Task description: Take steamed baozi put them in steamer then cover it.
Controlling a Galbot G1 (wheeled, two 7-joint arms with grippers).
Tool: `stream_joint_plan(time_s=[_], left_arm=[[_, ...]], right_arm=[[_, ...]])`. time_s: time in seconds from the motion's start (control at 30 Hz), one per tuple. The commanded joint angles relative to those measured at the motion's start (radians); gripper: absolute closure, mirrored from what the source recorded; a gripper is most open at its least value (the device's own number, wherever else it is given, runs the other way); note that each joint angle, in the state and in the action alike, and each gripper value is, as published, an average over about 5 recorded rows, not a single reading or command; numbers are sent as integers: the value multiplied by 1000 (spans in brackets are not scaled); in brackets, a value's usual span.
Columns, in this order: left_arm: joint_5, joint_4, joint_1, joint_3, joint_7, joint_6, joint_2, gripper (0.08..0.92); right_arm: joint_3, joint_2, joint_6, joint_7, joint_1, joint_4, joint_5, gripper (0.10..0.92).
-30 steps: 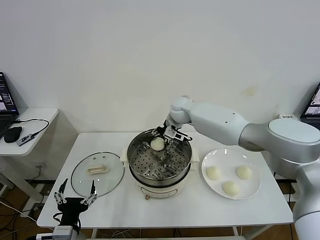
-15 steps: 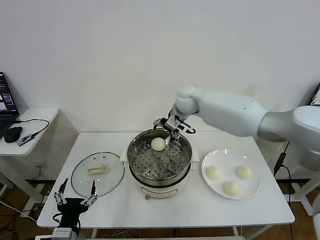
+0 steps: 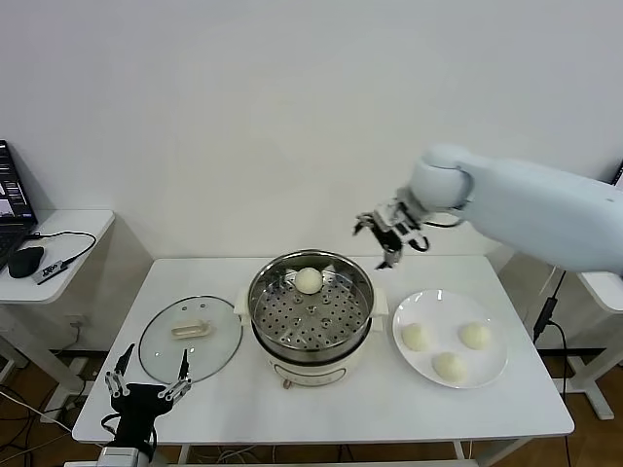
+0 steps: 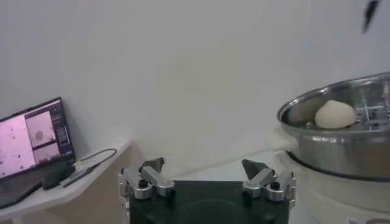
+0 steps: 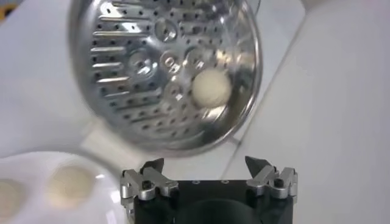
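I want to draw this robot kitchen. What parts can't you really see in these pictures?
- Steamer: the floor under its holed tray is hidden in every view.
- Plate: cut off by the right wrist view's edge, its baozi blurred.
- Lid: missing from both wrist views.
- Laptop: cut off by the head view's edge.

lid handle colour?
Cream, on the clear glass lid; the handle shows best in the head view.

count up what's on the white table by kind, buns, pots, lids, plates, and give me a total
Baozi: 4, one in the steamer, three on the plate
Steamer: 1
Glass cover: 1
White plate: 1
Total: 7
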Motion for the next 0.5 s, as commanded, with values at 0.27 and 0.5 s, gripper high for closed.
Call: stream_joint_plan(time_s=[0.27,0.5], left_arm=[[3,0,-3,-3,8,6,8,177],[5,9,-2,-13,10,7,7,177]], right_arm=[[272,-241,-105,4,-437,50,-170,203],[361,-144,-92,8,-577,-63,-221,203]])
